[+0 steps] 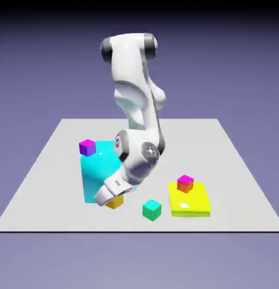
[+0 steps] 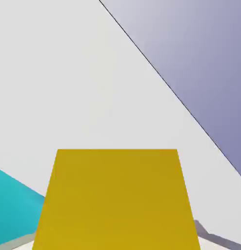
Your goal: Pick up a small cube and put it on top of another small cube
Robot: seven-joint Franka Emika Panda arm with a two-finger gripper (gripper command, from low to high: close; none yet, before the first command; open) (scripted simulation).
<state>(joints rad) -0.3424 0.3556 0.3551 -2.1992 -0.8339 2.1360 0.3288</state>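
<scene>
Reaching low toward the tabletop's [image 1: 46,169] near edge, the gripper [image 1: 112,197] looks clamped on the small yellow-orange cube [image 1: 115,202], which fills the hand view's bottom [image 2: 116,200], right beside the big cyan block [image 1: 96,172] and left of the teal cube [image 1: 152,209].

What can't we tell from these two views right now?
- Tool fingertips: in the hand view the small yellow-orange cube fills the bottom and hides them; in the exterior view the hand covers them. Open or shut: cannot tell.
- Whether that cube rests on the table or is lifted: contact hidden in both views.
- Big cyan block: right part hidden by the arm in the exterior view; cut off at the hand view's left edge.
</scene>
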